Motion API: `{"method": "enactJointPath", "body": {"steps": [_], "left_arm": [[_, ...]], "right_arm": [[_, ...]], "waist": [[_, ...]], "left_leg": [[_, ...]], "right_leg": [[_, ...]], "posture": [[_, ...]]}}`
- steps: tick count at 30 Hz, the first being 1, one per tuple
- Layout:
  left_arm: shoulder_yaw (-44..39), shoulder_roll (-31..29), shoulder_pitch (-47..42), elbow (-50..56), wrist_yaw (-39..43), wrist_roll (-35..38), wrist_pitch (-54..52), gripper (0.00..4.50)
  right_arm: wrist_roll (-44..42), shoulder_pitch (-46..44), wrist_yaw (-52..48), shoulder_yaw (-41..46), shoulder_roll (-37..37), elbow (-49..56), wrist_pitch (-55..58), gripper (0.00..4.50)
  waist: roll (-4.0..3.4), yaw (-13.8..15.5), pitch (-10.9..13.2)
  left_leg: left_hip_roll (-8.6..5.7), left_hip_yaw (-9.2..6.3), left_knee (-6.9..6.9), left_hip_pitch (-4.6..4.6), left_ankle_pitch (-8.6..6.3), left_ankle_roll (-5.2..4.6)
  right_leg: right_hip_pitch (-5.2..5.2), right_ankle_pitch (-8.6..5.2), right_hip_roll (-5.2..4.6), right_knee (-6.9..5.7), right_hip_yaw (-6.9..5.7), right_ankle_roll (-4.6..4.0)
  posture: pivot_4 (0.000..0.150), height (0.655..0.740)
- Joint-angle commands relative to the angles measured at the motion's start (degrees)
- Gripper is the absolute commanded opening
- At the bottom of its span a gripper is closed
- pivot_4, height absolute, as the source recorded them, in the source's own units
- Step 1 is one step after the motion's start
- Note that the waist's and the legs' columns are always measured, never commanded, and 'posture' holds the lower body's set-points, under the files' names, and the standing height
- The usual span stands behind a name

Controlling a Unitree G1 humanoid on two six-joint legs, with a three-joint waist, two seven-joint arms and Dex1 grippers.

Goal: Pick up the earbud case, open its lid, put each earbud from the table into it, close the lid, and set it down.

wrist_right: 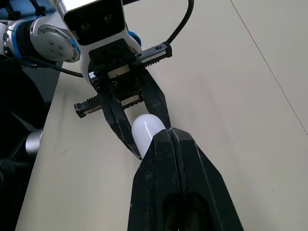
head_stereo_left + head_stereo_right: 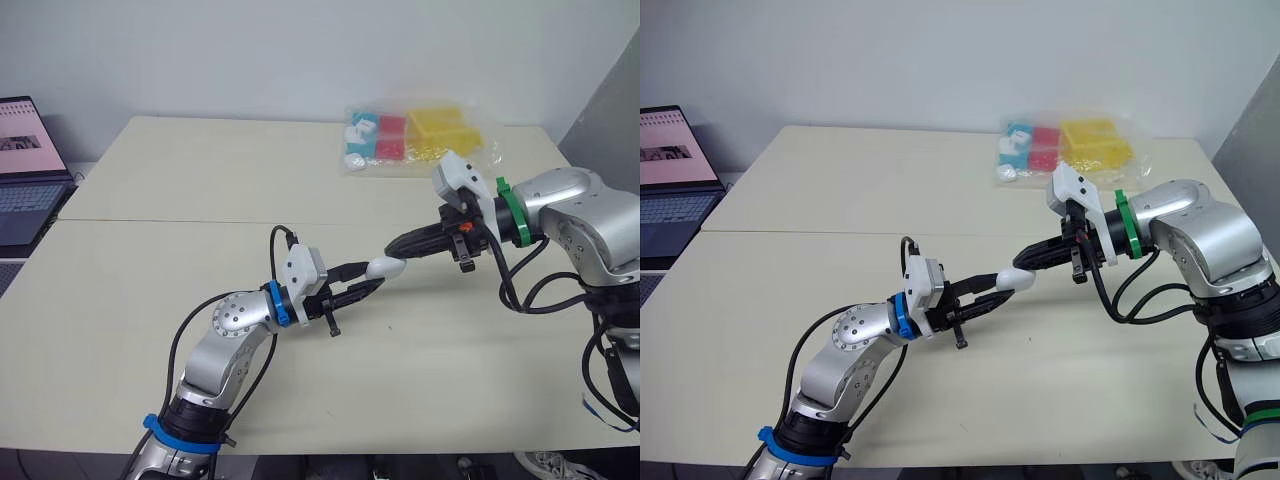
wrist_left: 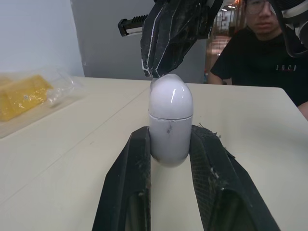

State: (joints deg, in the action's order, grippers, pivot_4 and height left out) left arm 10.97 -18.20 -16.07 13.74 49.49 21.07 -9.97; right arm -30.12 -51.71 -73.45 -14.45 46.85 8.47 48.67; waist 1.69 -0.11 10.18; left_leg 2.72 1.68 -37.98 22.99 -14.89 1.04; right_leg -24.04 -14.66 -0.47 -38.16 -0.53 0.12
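A white, pill-shaped earbud case [image 3: 170, 120] is held above the table [image 2: 200, 300], with my left gripper [image 2: 372, 278] shut on its lower half. Its lid looks shut, with a thin seam showing below the dome. My right gripper [image 2: 397, 250] comes in from the right, fingers [image 1: 166, 159] pressed together and shut. Their tips touch the top of the case [image 1: 147, 130] at the lid. In the left wrist view the right gripper [image 3: 161, 72] hangs directly over the dome.
A clear plastic bag [image 2: 415, 135] of yellow, red and blue items lies at the table's far right. An open laptop [image 2: 25, 170] stands off the far left edge. A person in a black shirt [image 3: 264, 48] sits beyond the table.
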Motion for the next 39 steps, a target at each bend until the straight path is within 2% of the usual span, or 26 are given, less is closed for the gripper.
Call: {"method": "enactJointPath", "body": {"steps": [1,8,11,13,15,18,24,27,28,30,36,38,39], "left_arm": [[-0.7,0.6,-0.7,2.8,-0.8,0.9,1.0,0.77],[-0.3,0.2,-1.3,1.9,-3.1,0.7,-5.4,0.77],[-1.3,2.0,-2.9,0.2,-6.0,4.2,-13.7,0.77],[-0.8,3.4,-5.8,-1.5,-7.3,7.1,-22.1,0.77],[-1.6,4.6,-9.2,-4.0,-9.6,11.9,-34.8,0.77],[-3.6,5.7,-12.8,-8.9,-12.2,14.4,-44.7,0.77],[-7.3,8.8,-16.8,-19.5,-17.5,13.9,-51.4,0.77],[-9.0,9.1,-17.4,-21.2,-18.9,14.1,-53.2,0.77],[-9.2,8.9,-17.4,-21.3,-19.0,14.1,-53.5,1.48],[-9.0,7.9,-17.0,-20.7,-18.2,13.8,-53.3,1.93],[-6.6,3.1,-14.2,-16.0,-14.7,13.0,-52.2,3.86],[-5.9,-1.3,-11.4,-13.0,-12.6,11.4,-49.4,4.48],[-7.4,-3.6,-9.4,-10.6,-11.2,11.6,-47.2,4.48]], "right_arm": [[0.5,1.2,-0.1,0.5,0.8,1.2,0.2,0.00],[-1.8,3.0,3.7,5.7,1.2,5.7,1.8,0.00],[1.8,8.4,7.6,8.6,2.7,8.8,-3.4,0.00],[3.7,15.4,10.7,11.6,4.2,13.7,-6.0,0.00],[6.3,22.4,13.7,13.6,5.0,18.7,-9.8,0.00],[8.0,29.3,18.9,14.2,3.8,25.1,-10.1,0.00],[9.7,37.8,23.6,14.1,3.9,30.7,-9.5,0.00],[10.7,39.1,25.1,15.0,4.5,30.7,-9.2,0.00],[10.8,39.2,25.4,15.2,4.6,30.6,-9.2,0.00],[10.6,39.6,26.1,15.8,4.7,30.5,-7.9,0.00],[11.3,40.9,24.4,15.0,5.8,30.7,-11.7,0.00],[11.0,41.4,23.5,15.8,5.8,30.9,-13.8,0.00],[9.1,41.2,22.9,16.8,5.6,30.9,-13.1,0.00]], "waist": [[0.00,0.0,0.0],[0.00,0.1,0.0],[0.01,0.3,0.0],[0.02,0.6,0.0],[0.02,0.9,0.0],[0.01,0.4,0.0],[0.03,-0.1,0.0],[0.03,-0.1,0.0],[0.03,-0.2,0.0],[0.04,-0.2,0.0],[0.03,-0.3,0.0],[0.03,-0.5,0.0],[0.03,-0.7,0.0]], "left_leg": [[0.00,0.00,0.00,0.00,0.00,0.00],[0.00,-0.03,0.00,0.01,0.00,0.00],[-0.01,-0.05,-0.02,0.01,0.00,0.00],[-0.04,-0.05,-0.03,0.02,0.00,0.00],[-0.07,-0.08,-0.06,0.05,0.00,0.00],[-0.08,-0.01,-0.07,0.03,0.00,0.01],[-0.05,-0.09,-0.09,-0.14,0.03,0.05],[-0.07,-0.08,-0.16,-0.21,0.05,0.08],[-0.09,-0.03,-0.18,-0.27,0.06,0.09],[-0.12,0.01,-0.18,-0.35,0.08,0.13],[-0.06,-0.05,-0.15,-0.44,0.10,0.15],[-0.06,-0.04,-0.13,-0.44,0.10,0.15],[-0.04,-0.01,-0.09,-0.47,0.10,0.15]], "right_leg": [[0.00,0.00,0.00,0.00,0.01,0.00],[0.01,0.00,0.00,0.00,-0.01,0.00],[0.04,-0.01,0.00,0.02,-0.03,0.01],[0.05,0.00,-0.02,0.05,-0.03,0.04],[0.08,-0.01,-0.03,0.05,-0.07,0.08],[0.04,-0.13,-0.02,0.00,-0.03,0.34],[0.04,-0.18,0.07,-0.33,0.01,0.37],[0.02,-0.20,0.07,-0.56,0.01,0.34],[0.03,-0.20,0.07,-0.61,0.01,0.34],[0.04,-0.20,0.07,-0.64,0.06,0.34],[0.06,-0.26,0.14,-0.71,0.12,0.23],[0.06,-0.27,0.14,-0.71,0.15,0.22],[0.05,-0.28,0.17,-0.71,0.21,0.21]], "posture": [[0.150,0.7400],[0.150,0.7400],[0.150,0.7400],[0.150,0.7400],[0.150,0.7400],[0.150,0.7400],[0.150,0.7400],[0.150,0.7400],[0.150,0.7400],[0.150,0.7400],[0.150,0.7400],[0.150,0.7400],[0.150,0.7400]]}}
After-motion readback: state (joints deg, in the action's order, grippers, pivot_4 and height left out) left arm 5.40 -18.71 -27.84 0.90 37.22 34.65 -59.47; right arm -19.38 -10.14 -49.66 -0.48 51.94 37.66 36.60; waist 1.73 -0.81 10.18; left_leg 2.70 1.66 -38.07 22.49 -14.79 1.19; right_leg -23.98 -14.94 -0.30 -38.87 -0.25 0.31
